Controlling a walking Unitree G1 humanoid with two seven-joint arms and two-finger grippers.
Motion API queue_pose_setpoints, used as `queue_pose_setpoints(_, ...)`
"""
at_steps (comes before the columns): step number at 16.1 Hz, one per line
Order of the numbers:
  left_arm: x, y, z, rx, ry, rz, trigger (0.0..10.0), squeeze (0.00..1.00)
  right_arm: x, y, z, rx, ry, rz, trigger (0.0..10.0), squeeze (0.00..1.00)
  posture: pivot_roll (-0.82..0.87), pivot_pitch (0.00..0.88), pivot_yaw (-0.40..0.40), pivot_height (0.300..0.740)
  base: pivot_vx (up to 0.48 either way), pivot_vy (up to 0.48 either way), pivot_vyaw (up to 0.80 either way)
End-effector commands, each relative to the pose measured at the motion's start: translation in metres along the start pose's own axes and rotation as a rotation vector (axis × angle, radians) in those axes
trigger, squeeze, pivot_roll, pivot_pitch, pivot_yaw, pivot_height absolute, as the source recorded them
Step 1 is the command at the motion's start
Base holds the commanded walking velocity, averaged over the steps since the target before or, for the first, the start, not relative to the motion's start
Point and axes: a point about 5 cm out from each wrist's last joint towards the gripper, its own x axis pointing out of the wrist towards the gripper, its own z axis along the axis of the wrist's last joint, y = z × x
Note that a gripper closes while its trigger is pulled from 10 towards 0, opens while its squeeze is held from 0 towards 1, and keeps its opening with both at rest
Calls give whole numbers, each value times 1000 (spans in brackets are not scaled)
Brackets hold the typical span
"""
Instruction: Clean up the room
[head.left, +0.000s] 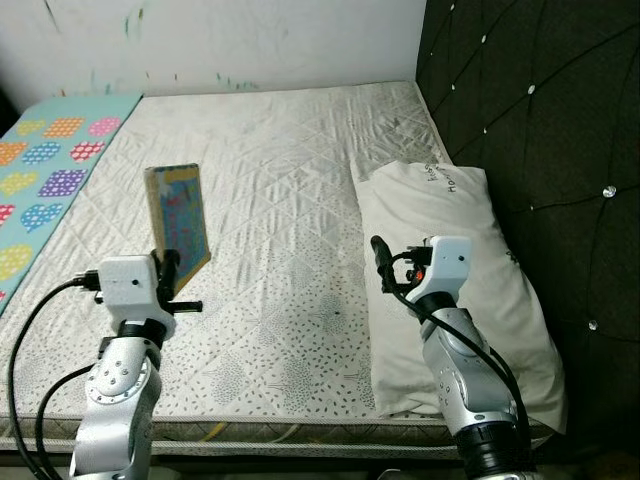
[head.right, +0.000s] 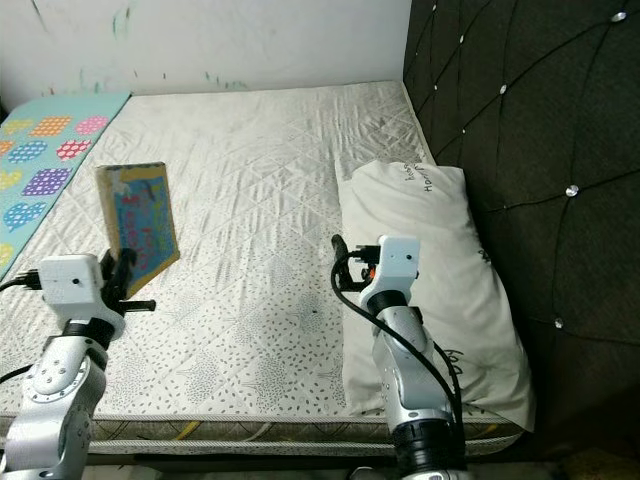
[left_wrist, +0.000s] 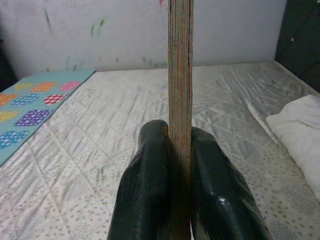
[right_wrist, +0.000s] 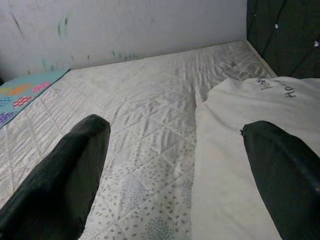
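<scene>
Grippers frame near edge of bare quilted mattress (head.left: 280, 250). Left gripper (left_wrist: 180, 165) clamped on one colourful book (head.left: 178, 225), held upright, edge-on between black fingers (left_wrist: 147, 190), above mattress's left half. Right gripper (right_wrist: 175, 175) spread wide, holding nothing, over seam where mattress meets one white pillow (head.left: 460, 290) lying against dark tufted headboard (head.left: 540, 110). One teal heart-patterned mat (head.left: 45, 170) lines far left. Scuffed white wall (head.left: 220, 40) closes room behind.
</scene>
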Motion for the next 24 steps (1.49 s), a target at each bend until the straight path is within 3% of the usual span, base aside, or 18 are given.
queue_pose_setpoints(1,-1,3,9,18,-37,-4,10000,0,5,3,4,12,-22,-3,10000,0,-7,61,120,740,0,0,0)
queue_pose_setpoints(5,-4,8,6,11,-36,42,10000,0,5,9,1,4,-8,36,10000,0,-7,71,58,740,0,0,0)
queue_pose_setpoints(12,-34,0,-18,-84,-11,195,10000,0,14,5,10,-99,43,186,10000,0,-38,94,-133,740,0,0,0)
queue_pose_setpoints(15,-36,-7,-20,-114,-18,230,10000,0,15,7,12,-121,59,235,10000,0,-55,91,-185,740,0,0,0)
queue_pose_setpoints(20,-41,-4,-23,-129,-28,277,10000,0,16,24,10,-121,77,313,10000,0,-42,92,-208,740,0,0,0)
queue_pose_setpoints(24,-42,0,-21,-115,-33,278,10000,0,17,25,8,-114,84,309,10000,0,-26,98,-180,740,0,0,0)
